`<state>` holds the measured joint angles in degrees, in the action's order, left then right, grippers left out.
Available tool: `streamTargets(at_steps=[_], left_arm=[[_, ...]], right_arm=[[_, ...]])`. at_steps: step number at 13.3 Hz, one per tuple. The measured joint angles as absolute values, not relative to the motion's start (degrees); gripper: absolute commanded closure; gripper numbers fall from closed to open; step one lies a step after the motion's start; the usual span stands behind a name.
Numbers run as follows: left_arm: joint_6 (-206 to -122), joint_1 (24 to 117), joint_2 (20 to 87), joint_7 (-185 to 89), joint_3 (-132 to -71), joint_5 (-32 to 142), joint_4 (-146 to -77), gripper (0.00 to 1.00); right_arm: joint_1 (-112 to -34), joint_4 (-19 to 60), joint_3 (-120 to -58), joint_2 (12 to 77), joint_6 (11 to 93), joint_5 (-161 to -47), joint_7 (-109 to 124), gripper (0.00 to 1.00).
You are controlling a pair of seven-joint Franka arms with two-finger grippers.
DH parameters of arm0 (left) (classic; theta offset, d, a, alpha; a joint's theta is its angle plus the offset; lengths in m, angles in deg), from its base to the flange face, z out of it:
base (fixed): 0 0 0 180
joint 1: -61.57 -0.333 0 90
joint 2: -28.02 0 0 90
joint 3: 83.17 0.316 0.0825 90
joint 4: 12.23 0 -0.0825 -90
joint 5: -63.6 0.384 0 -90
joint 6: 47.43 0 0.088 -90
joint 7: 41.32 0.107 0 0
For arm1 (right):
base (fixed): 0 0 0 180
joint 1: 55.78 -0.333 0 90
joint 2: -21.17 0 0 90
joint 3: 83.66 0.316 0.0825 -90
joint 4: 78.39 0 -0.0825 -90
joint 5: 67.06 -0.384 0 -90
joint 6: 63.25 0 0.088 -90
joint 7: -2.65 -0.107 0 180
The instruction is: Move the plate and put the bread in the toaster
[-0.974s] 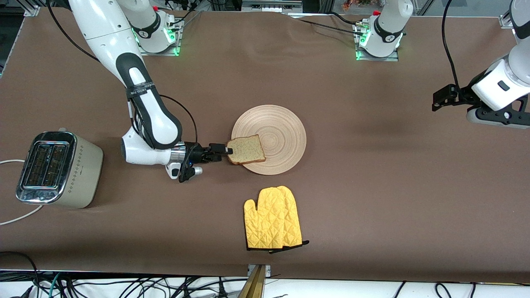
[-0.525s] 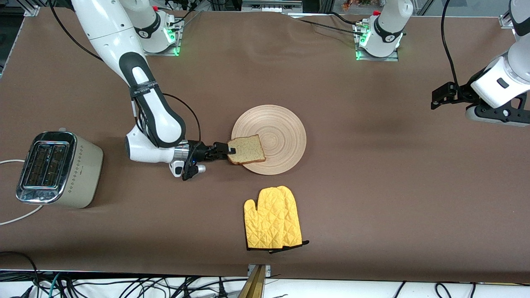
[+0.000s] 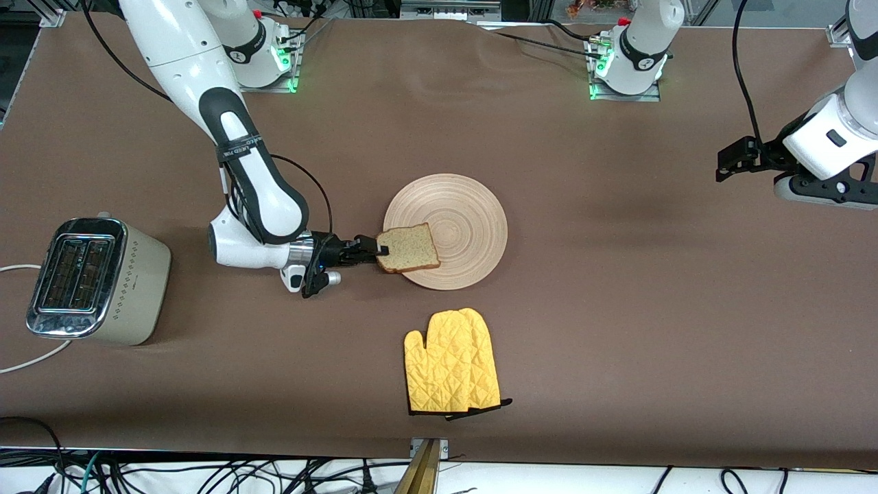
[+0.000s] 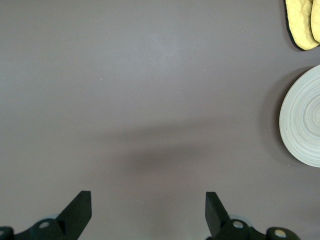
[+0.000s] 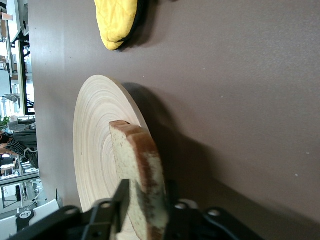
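Since a second ago the right arm has slid a little toward the plate and its claw has drawn its fingers in on the bread; the left arm has shifted only slightly.

Taking the front view from its left: the toaster point(image 3: 96, 278) stands at the right arm's end of the surface point(image 3: 617, 309), well apart from the right claw point(image 3: 381, 250), slots up and empty. The right claw lies low and tilted, pinching the crust edge of the bread point(image 3: 409, 248), as the right wrist view shows with a finger on each face of the slice. The bread rests on the rim of the wooden plate point(image 3: 461, 213), which lies just ahead of the claw's tips. The yellow oven mitt point(image 3: 451, 362) lies nearer the front camera than the plate. The left claw point(image 3: 734, 163) waits, spread wide, over bare surface.

The step in hand looks like the grasp on the bread. Next would be a lift clear of the plate, a carry to the toaster, and turning the slice edge-down over a slot.
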<state>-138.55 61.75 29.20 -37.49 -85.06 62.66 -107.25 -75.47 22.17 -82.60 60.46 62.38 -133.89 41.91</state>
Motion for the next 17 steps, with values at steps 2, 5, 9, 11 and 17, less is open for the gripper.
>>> streamTargets(at_steps=[2,5,9,11,17], left_arm=[[-138.5,61.7,29.2,-37.5,-85.0,62.7,-107.3,0.0],[-138.5,61.7,29.2,-37.5,-84.9,62.7,-107.3,0.0],[-138.5,61.7,29.2,-37.5,-84.9,62.7,-107.3,0.0],[-138.5,61.7,29.2,-37.5,-84.9,62.7,-107.3,0.0],[-138.5,61.7,29.2,-37.5,-84.9,62.7,-107.4,0.0]], right_arm=[[-75.5,22.2,-82.6,60.5,62.4,-133.9,41.9,0.98],[-75.5,22.2,-82.6,60.5,62.4,-133.9,41.9,1.0],[-75.4,22.0,-82.7,59.3,62.4,-134.1,41.8,1.0],[-75.3,22.0,-82.8,57.0,62.3,-133.6,40.4,1.0],[-74.7,22.1,-83.0,46.4,58.7,-114.8,25.9,1.0]])
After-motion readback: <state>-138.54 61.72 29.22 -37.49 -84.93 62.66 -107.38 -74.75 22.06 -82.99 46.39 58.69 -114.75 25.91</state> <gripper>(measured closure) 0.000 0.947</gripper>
